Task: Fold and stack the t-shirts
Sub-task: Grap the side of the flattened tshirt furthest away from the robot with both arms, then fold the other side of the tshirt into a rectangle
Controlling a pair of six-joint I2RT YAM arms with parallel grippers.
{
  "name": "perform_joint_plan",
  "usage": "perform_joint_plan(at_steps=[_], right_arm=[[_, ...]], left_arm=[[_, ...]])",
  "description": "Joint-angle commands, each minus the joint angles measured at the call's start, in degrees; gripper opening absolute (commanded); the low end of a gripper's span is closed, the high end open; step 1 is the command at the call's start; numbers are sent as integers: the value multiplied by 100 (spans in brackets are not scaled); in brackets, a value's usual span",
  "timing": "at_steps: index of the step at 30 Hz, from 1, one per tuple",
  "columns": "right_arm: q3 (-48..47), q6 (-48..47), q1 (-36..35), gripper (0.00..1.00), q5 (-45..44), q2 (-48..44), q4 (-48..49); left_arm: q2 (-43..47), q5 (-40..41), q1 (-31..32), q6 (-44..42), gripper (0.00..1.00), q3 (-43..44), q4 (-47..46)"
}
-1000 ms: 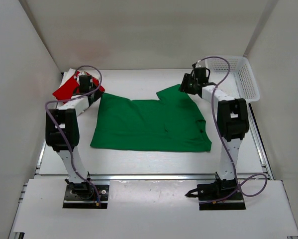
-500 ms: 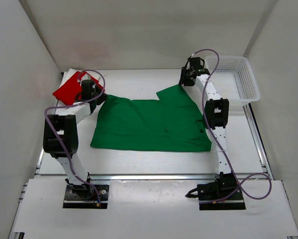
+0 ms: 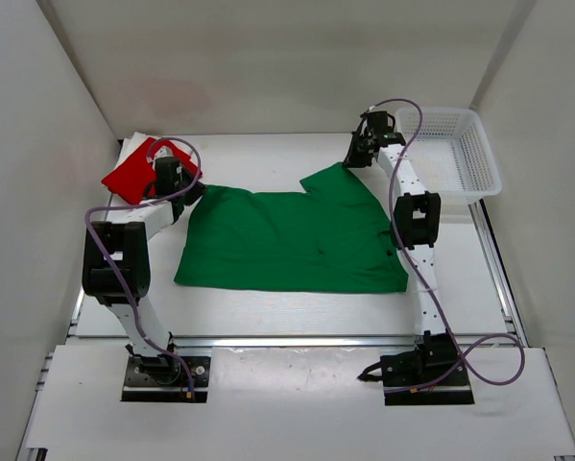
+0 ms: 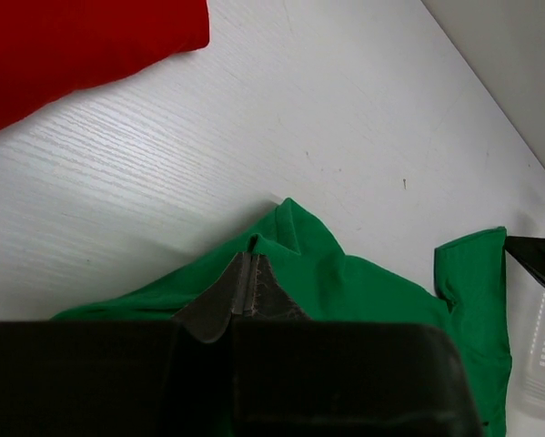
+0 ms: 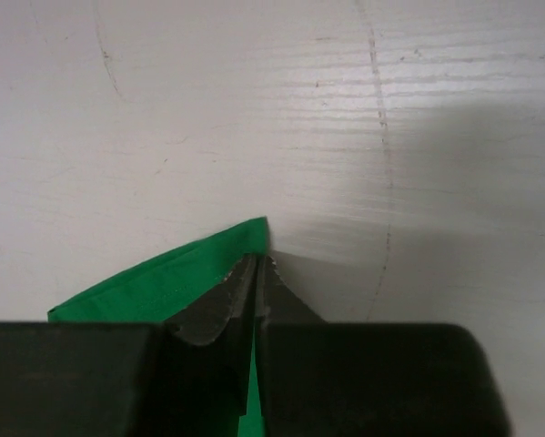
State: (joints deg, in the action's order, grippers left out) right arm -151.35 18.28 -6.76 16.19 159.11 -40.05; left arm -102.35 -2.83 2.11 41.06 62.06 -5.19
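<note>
A: Left gripper (image 4: 251,269) status?
B: We see it pinched closed on a corner of the green t-shirt (image 3: 287,240).
A: Right gripper (image 5: 257,271)?
B: Closed on its sleeve tip; the cloth spreads between both grippers.

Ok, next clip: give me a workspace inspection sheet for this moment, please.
Surface: white table, faint scuff marks in the wrist views, no debris seen.
Job's things: green t-shirt spread flat mid-table, folded in half lengthwise; red t-shirt folded at far left, lying on a white t-shirt.
Clutter: white lattice basket at far right, nothing seen inside.
Grippers: left gripper shut on the green t-shirt's far-left corner; right gripper shut on its far-right sleeve corner.
Cables: purple cables loop along both arms and beside the right base.
Surroundings: plain white enclosure walls; nothing else seen.
</note>
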Motion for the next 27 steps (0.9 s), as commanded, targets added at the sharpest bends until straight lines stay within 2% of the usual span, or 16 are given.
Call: perform_joint_plan(at_steps=[1,10,12,15,18,21,24,27], right_arm=[[-885,70,-27,0,-53,68,-221],[-1037,-412,17,0,-89,-845,-1583],[-941,-510,96,0,-20,-1301,-1786],[-90,-624,377,0,358,-2109,-1716],[999,-791,430,0,236,-2900,-1550],[2598,-888,273,0,70,-3760,-946],[4967,-686,289,0,77,-4841,142],[6280,-396,378,0,95,-5703,786]], left_arm=[[460,-130,-53,25,0,-71,-148],[909,-437,-193,201,0,-572,-342],[997,-517,-211,262,0,-686,-395],[997,-710,-483,289,0,-730,-281],[927,-824,-606,279,0,-608,-131],[857,-964,-720,280,0,-555,44],[935,-1158,-756,271,0,-669,80],[1172,-1193,-729,245,0,-871,89]])
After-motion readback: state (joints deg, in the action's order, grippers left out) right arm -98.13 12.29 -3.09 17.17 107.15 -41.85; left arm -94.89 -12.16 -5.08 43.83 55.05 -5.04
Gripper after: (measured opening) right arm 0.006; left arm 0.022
